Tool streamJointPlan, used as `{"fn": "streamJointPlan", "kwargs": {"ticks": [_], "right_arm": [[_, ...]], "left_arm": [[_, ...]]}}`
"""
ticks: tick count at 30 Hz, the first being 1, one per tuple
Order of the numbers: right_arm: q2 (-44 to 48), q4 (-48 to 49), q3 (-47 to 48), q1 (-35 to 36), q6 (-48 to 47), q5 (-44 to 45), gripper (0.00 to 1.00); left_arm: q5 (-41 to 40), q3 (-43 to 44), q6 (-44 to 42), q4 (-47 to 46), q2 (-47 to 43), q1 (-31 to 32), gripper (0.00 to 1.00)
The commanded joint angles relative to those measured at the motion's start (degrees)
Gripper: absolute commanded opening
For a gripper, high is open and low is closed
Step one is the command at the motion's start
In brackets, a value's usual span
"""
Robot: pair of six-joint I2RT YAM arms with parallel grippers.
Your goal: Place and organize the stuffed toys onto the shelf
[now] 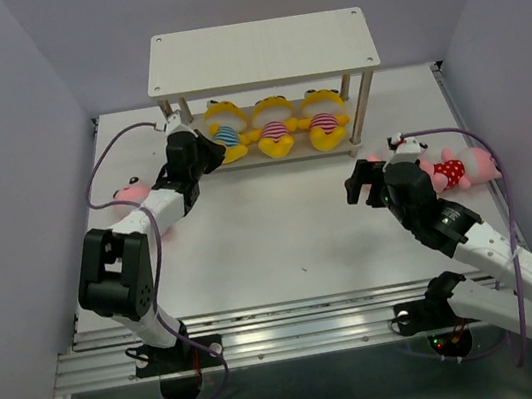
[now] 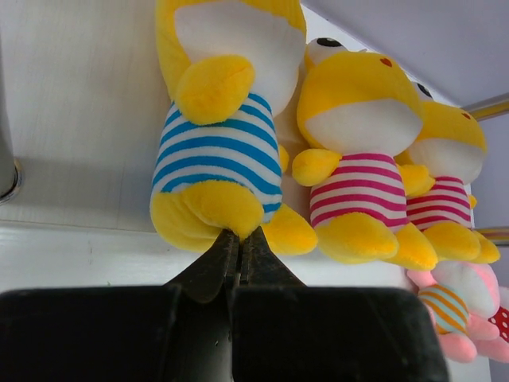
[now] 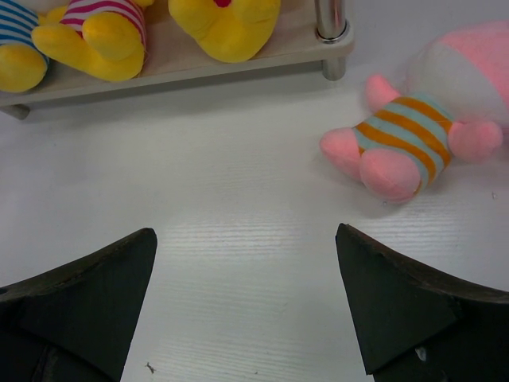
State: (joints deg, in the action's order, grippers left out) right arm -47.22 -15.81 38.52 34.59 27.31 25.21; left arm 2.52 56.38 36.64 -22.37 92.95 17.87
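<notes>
The shelf (image 1: 260,51) stands at the back. Three yellow stuffed toys lie side by side on its lower board: blue-striped (image 1: 225,133), pink-striped (image 1: 275,129) and another (image 1: 325,119). My left gripper (image 1: 206,154) is shut, its tips (image 2: 238,235) touching the foot of the blue-striped toy (image 2: 215,155) at the board's front edge. My right gripper (image 1: 365,184) is open and empty over bare table (image 3: 246,270). A pink toy in orange and teal stripes (image 3: 398,143) lies just ahead to its right. A pink red polka-dot toy (image 1: 452,170) lies on the right. A third pink toy (image 1: 132,194) lies on the left, partly behind my left arm.
The shelf's front right leg (image 3: 332,32) stands close to the striped pink toy. Grey walls close in the table on the left, right and back. A metal rail (image 1: 297,331) runs along the near edge by the arm bases.
</notes>
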Motion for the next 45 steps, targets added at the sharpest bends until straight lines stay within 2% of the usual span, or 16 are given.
{"fn": "streamJointPlan", "kwargs": {"ticks": [1, 6, 9, 11, 16, 18, 19, 22, 26, 30, 31, 34, 40, 41, 43, 45], "right_arm": [[1.17, 2.1, 2.87, 0.48, -1.73, 1.77, 1.0], [1.34, 1.93, 3.23, 0.48, -2.17, 1.77, 1.0], [1.61, 1.84, 3.14, 0.48, -2.52, 1.86, 1.0], [1.78, 1.84, 3.31, 0.48, -2.79, 1.77, 1.0], [2.31, 1.66, 3.4, 0.48, -2.96, 1.95, 1.0], [2.48, 1.49, 3.58, 0.48, -3.05, 2.12, 1.0], [2.4, 1.49, 3.49, 0.48, -3.05, 2.03, 1.0], [2.57, 1.57, 3.49, 0.48, -3.05, 2.21, 1.0], [2.05, 1.58, 3.49, 0.48, -3.05, 1.86, 1.0], [1.96, 1.57, 3.4, 0.48, -3.05, 1.86, 1.0], [1.78, 1.58, 3.4, 0.48, -3.05, 1.77, 1.0], [1.61, 1.58, 3.31, 0.48, -3.14, 1.24, 1.0], [1.87, 1.49, 3.4, 0.48, -2.53, 1.42, 1.0], [1.96, 1.57, 3.49, 0.48, -2.18, 1.07, 1.0], [1.96, 1.05, 3.58, 0.48, -1.47, 1.15, 1.0], [2.22, 0.44, 4.01, 0.48, -0.34, 1.5, 1.0]], "left_arm": [[-0.42, 3.56, -0.17, -0.66, 0.48, -0.55, 0.0], [0.46, 3.56, 0.45, 0.4, 0.57, -0.55, 0.16], [-0.15, 2.77, 0.62, 0.66, -0.57, -0.47, 0.17], [-1.29, 1.9, 0.45, 0.4, -1.19, -0.55, 0.24], [-1.56, 1.89, 0.18, 1.1, -1.1, -0.55, 0.29], [-1.82, 1.28, 0.62, 1.1, -1.28, -0.47, 0.36], [-1.91, 1.02, 0.8, 1.01, -1.62, -0.55, 0.48], [-1.91, 0.49, 0.8, 0.93, -2.42, -0.47, 0.57], [-1.21, 0.4, 0.62, 0.93, -3.38, -0.2, 0.6], [-1.03, 0.4, 0.62, 1.1, -5.14, 0.67, 0.68], [-1.03, 0.48, 0.27, 1.19, -5.4, 0.76, 0.73], [-1.12, 0.57, 0.27, 1.97, -6.55, 0.94, 0.75], [-1.56, -0.57, 0.27, 4.7, -12.08, 1.2, 0.87], [-1.91, -1.0, 0.18, 5.49, -14.26, 1.55, 0.97], [-1.91, -1.88, 0.18, 8.03, -17.0, 1.91, 0.99], [-5.24, -3.63, 0.36, 10.84, -22.35, 2.34, 0.99]]}}
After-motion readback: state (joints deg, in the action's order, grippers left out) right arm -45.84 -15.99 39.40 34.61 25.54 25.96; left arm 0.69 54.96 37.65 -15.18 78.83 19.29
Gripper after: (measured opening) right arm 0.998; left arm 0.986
